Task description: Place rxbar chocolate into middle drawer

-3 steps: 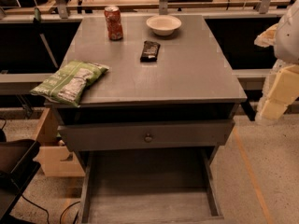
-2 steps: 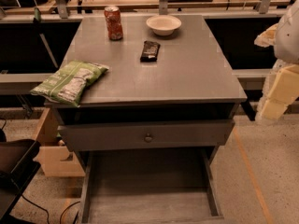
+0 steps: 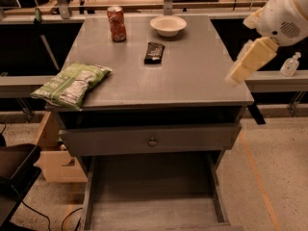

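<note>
Change: the gripper [image 3: 245, 64] now hangs over the counter's right edge. A second ago it sat outside the counter. Everything else is unmoved.
Gripper: pale and tilted, tip pointing down-left, well apart from the bar. Nothing is seen in it. Open or closed: open.
Bar: the bar [image 3: 154, 53] lies flat on the counter [image 3: 192, 83], back-centre, just in front of the bowl [image 3: 168, 25] and right of the can [image 3: 117, 24]. Untouched.
Drawer: the drawer [image 3: 154, 213] is pulled out below the knobbed front [image 3: 152, 141], floor bare, ready to receive.
Meaning: the reach looks just begun. Grasp and transfer are both still to do.
Edges: the bar sits well in from every counter edge, so a slide-off seems unlikely. The bowl rim is the nearest obstacle. The chip bag [image 3: 72, 84] overhangs the front-left corner, off the likely path.
Room: bare counter lies between gripper and bar, so approach from the right is open. For the drop, the knobbed front covers the drawer's rear, and the free opening lies forward, between low side walls.
</note>
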Motion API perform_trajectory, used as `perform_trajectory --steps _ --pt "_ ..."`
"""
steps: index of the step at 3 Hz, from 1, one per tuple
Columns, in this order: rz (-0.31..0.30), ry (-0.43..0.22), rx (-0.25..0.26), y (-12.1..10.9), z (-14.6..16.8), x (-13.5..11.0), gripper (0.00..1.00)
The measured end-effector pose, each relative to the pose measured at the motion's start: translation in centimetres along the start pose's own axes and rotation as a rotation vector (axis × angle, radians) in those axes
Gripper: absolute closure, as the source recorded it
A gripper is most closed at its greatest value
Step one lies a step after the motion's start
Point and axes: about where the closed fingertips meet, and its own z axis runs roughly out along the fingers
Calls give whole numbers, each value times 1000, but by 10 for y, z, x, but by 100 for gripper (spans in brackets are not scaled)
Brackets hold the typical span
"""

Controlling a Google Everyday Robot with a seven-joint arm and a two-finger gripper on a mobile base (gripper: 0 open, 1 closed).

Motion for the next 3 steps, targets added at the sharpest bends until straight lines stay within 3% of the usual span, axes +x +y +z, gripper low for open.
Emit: perform_trajectory --steps 1,3 --pt "106 -40 65 -39 21 -25 0" --pt "238 171 253 -81 45 -59 0"
